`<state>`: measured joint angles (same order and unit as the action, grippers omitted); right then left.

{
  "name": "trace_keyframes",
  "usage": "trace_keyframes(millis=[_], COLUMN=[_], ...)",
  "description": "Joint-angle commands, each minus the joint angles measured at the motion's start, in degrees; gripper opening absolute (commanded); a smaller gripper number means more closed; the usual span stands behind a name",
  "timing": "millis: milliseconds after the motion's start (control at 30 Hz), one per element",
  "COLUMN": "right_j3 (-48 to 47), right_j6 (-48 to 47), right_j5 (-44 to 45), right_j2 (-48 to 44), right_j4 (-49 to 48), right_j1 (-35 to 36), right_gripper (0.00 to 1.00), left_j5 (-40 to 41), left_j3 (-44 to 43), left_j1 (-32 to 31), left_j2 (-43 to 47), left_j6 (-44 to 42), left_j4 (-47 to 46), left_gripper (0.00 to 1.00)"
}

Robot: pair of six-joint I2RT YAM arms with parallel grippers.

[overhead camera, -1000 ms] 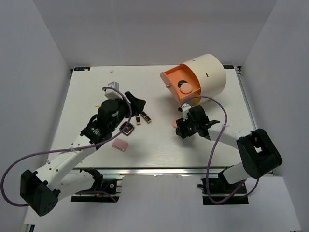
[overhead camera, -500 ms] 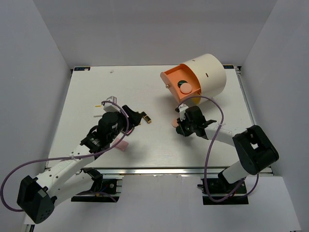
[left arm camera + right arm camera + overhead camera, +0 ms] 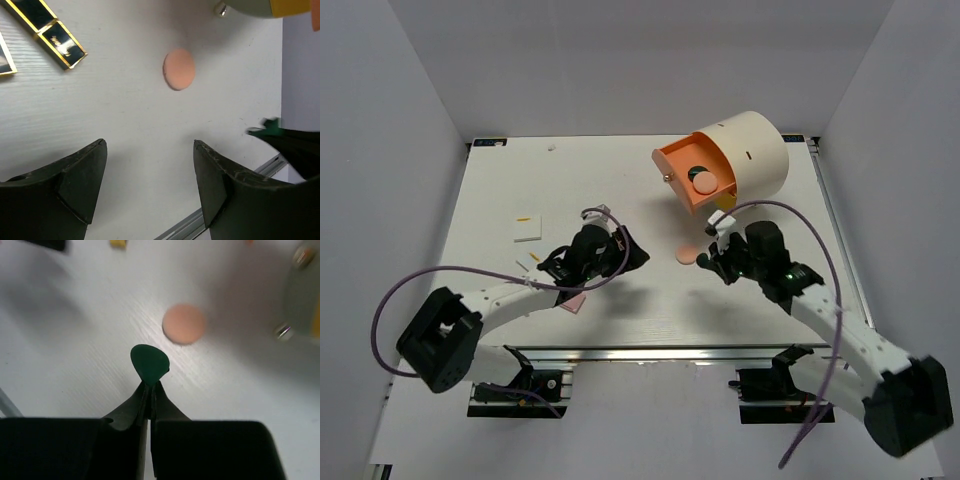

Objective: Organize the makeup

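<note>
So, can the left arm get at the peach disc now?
Probably yes. The left gripper is open, and the peach disc lies ahead of it with nothing between. The right gripper, shut on a dark green disc, is close by, though.

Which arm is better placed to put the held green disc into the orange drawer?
Right. The right end effector is shut on the green disc, close to the open drawer. The left end effector is open, empty and farther from it.
</note>
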<state>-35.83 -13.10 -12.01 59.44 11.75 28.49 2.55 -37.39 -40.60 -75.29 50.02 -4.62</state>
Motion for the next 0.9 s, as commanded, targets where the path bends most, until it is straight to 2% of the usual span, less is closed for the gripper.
trace_keyframes(millis=[0, 67, 133, 333, 467, 633, 867], right_j3=[-2.92, -5.37, -11.67, -23.55, -30.32, -34.39, -35.27], right_j6=[-12.02, -12.13, -9.76, -3.51, -0.44, 0.97, 1.06], right_j5=[-9.25, -8.39, -4.54, -1.79, 0.67, 2.6, 2.43], right_j2=[-12.46, -13.65, -9.89, 1.37, 8.22, 16.05, 20.89], right_j4=[-0.39, -3.64, -4.28, -10.33, -10.96, -9.82, -8.59], right_j1=[-0.54, -0.63, -0.89, -2.47, -3.35, -4.41, -6.6], right_gripper=[0.0, 0.0, 0.0, 0.0, 0.0, 0.0, 0.17], left_j5=[-2.46, -2.46, -2.46, -4.66, -4.48, -3.34, -3.42], left_j3=[-5.06, -6.29, -7.87, -10.69, -10.52, -9.55, -9.02], left_j1=[-1.32, -1.59, -1.94, -3.43, -4.05, -4.93, -5.54], left_j2=[-3.88, -5.65, -8.11, -12.07, -12.34, -11.46, -10.5], left_j6=[-1.94, -2.38, -2.56, -2.73, -2.82, -2.38, -2.73], left_j4=[-3.37, -4.34, -4.95, -6.1, -6.27, -7.15, -6.8], left_gripper=[0.79, 0.79, 0.79, 0.79, 0.79, 0.79, 0.79])
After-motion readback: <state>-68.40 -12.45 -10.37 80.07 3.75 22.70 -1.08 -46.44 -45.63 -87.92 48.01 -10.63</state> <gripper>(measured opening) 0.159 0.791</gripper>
